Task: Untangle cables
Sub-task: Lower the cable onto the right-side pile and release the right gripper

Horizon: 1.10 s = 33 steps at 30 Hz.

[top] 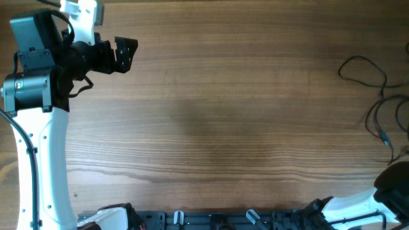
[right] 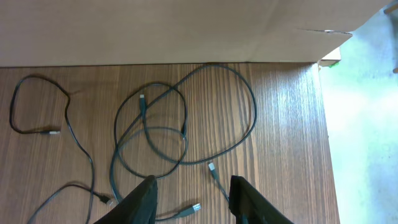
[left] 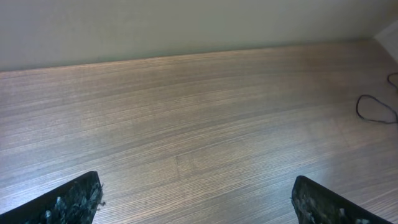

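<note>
**benchrat:** How far along would you call this? Starting at the left, the left claw (top: 125,54) is parked up in the far corner of the table (top: 223,121). It's spread wide with nothing between the fingers, and it's well apart from anything that matters.

**loopy_dan:** Yeah, that arm isn't in the job at all. The middle of the table is just bare wood. The cables (top: 376,96) are all bunched at the far right edge, and the left wrist cam only catches one thin loop off in the distance.

**benchrat:** The right wrist view is the useful one. On its left is a lone cord (right: 43,109) lying apart in its own curl, so I'd count that one as freed. To the right of it is the messy bit (right: 163,130), a few big loops crossing over each other with small plugs poking out.

**loopy_dan:** And the right claw (right: 192,183) hangs just over the near side of that mess. It's partway open and gripping nothing that I can see. One plug end (right: 194,206) lies on the wood below the gap.

**benchrat:** So maybe one cord sorted, and the crossed loops not yet pulled apart. I'd say most of the work is left.
</note>
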Each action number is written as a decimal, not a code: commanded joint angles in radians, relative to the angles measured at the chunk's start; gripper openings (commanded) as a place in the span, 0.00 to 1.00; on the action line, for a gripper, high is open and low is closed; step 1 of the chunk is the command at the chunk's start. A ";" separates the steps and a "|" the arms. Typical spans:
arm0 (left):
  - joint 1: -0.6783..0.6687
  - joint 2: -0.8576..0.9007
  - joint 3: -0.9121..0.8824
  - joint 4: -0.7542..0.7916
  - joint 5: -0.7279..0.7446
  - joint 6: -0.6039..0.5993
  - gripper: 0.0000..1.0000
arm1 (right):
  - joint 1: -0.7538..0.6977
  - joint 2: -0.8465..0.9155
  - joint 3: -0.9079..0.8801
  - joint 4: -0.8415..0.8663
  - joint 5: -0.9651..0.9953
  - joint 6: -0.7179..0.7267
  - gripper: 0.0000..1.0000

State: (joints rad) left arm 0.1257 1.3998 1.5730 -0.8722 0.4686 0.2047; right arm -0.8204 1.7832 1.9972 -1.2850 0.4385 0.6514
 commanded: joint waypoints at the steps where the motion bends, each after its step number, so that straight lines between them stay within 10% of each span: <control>1: 0.000 -0.022 -0.004 0.000 0.013 0.020 1.00 | -0.006 -0.004 -0.008 0.004 0.006 0.006 0.44; 10: 0.000 -0.022 -0.004 0.000 0.013 0.020 1.00 | -0.006 -0.005 -0.008 0.017 -0.043 -0.002 0.62; 33: 0.000 -0.022 -0.004 0.001 0.011 0.020 1.00 | -0.001 -0.148 0.003 0.168 -0.571 -0.336 0.71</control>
State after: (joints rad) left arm 0.1257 1.3998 1.5730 -0.8722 0.4686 0.2050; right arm -0.8219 1.7473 1.9961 -1.1263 -0.0341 0.3744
